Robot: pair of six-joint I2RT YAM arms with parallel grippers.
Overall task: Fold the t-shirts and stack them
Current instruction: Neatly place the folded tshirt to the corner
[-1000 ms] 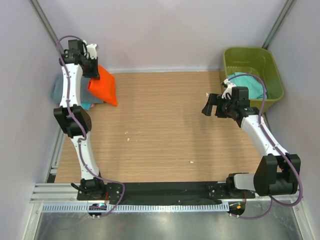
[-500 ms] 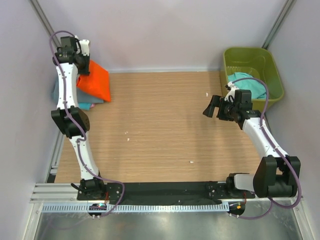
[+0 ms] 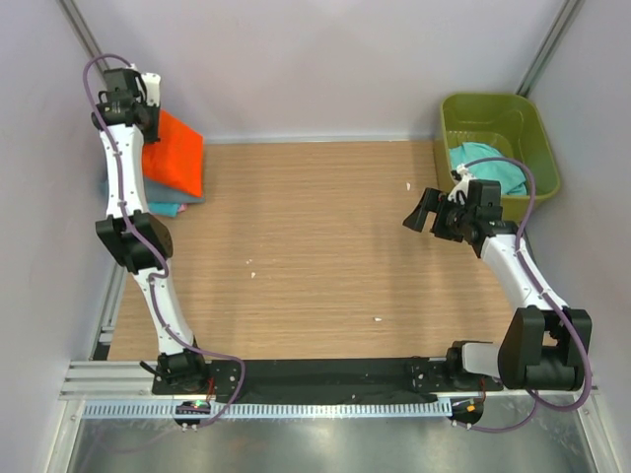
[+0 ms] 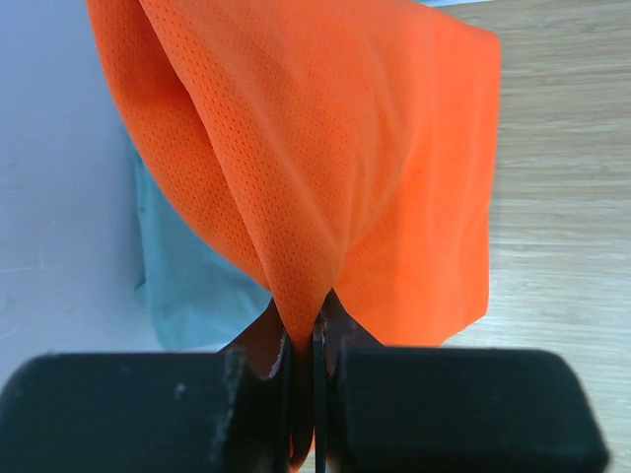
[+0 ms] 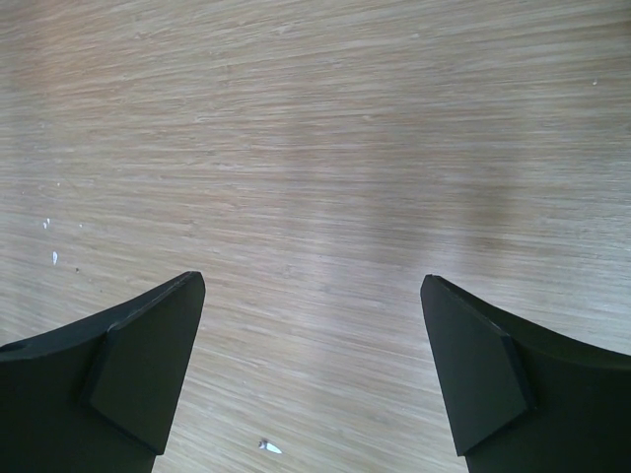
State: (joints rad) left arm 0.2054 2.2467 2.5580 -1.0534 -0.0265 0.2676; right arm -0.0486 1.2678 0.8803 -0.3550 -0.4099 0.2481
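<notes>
one orange t-shirt (image 4: 394, 158) in the left gripper (image 4: 314, 340)

One orange t-shirt (image 3: 175, 153), two teal t-shirts (image 3: 173, 208) (image 3: 490, 166), one tub (image 3: 483, 118), two arms (image 3: 116, 177) (image 3: 515, 262).

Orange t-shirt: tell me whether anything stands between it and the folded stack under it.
Nothing visible does. The left hand, shut on the orange t-shirt, holds it hanging over the folded stack at the far left; no other object lies between them.

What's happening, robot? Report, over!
Left tool shut on orange t-shirt, hanging above teal t-shirt. Right tool open, empty, over table. Nothing in the way.
</notes>
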